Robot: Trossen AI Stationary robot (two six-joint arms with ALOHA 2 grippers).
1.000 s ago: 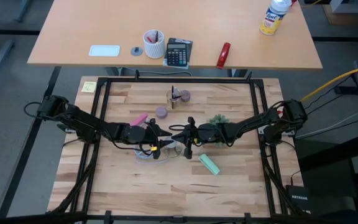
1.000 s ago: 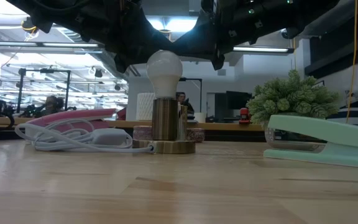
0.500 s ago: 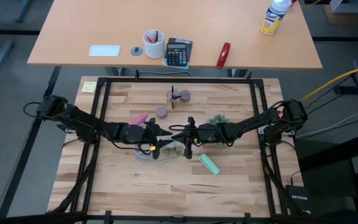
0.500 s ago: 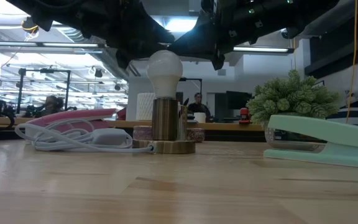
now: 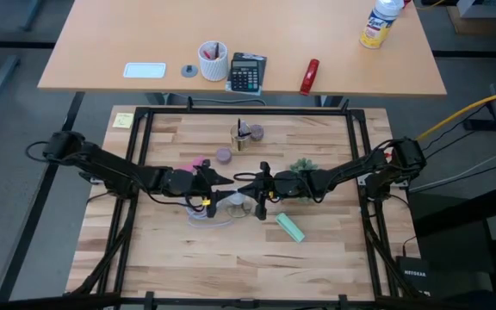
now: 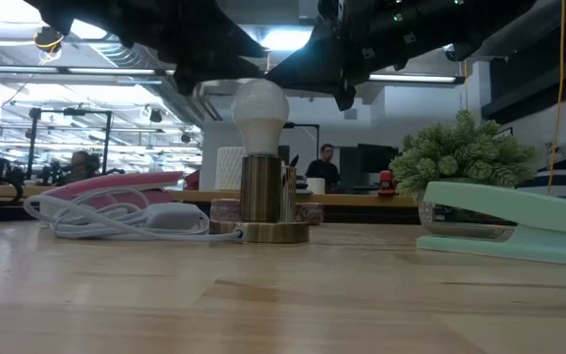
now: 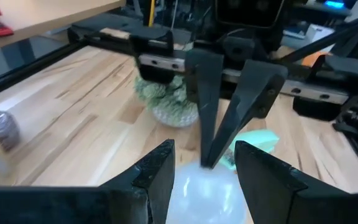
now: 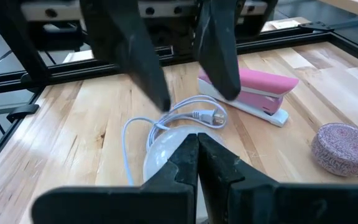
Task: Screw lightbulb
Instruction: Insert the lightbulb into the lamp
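The frosted-white lightbulb [image 6: 260, 106] stands upright in a brass socket [image 6: 260, 187] on a round tan disc [image 6: 260, 233] at mid-table. My left gripper [image 7: 204, 171] is open. It hovers just above and to the left of the bulb [image 7: 204, 190], one finger on each side, and touches nothing. My right gripper [image 8: 197, 163] is shut and hangs a little above and to the right of the bulb [image 8: 166, 152], its tips [image 7: 209, 162] close to the glass. I see no contact. In the high view both grippers [image 5: 215, 182] [image 5: 246, 185] meet over the bulb [image 5: 234, 205].
A white cord with a plug [image 6: 116, 216] trails left of the socket, beside a pink stapler [image 8: 253, 93]. A mint-green stapler [image 6: 509, 221] and a small potted plant [image 6: 465, 152] lie to the right. A purple tape roll [image 8: 344, 149] and a small stand [image 5: 244, 133] sit farther back.
My left gripper has risen slightly, with its finger gap unchanged. The bulb has stayed upright in the socket.
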